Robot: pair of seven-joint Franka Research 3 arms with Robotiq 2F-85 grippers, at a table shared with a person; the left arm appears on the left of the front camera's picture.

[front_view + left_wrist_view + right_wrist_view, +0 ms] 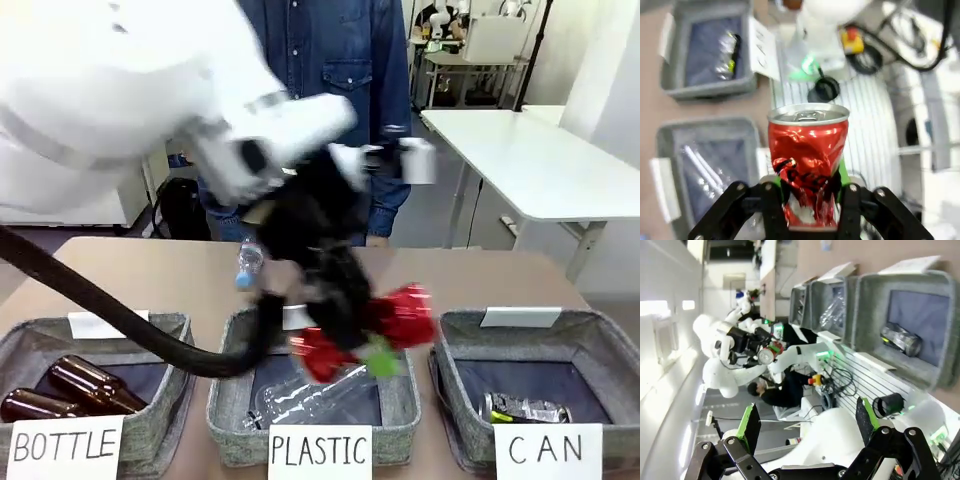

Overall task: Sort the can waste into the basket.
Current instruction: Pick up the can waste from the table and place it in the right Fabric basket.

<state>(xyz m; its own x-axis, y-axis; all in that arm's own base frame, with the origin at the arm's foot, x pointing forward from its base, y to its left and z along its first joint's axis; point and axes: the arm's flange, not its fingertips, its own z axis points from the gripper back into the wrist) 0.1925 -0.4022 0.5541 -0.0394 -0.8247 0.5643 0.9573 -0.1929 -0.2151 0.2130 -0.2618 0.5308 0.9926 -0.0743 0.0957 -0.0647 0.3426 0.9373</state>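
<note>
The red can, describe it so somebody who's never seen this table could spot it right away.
Three grey baskets line the near edge of the table; look above the middle one, signed PLASTIC. There the left gripper holds the red can in the air. It is crumpled and shiny red with a silver top, unlike the dark can lying in the CAN basket.

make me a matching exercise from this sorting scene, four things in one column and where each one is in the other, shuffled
Things:
1. red can
2. black can
3. brown bottles
4. clear bottle

Places:
A. lying in the PLASTIC basket
B. lying in the CAN basket
C. gripped in the left claw, over the PLASTIC basket
D. lying in the BOTTLE basket

Pairs: 1-C, 2-B, 3-D, 4-A
</note>
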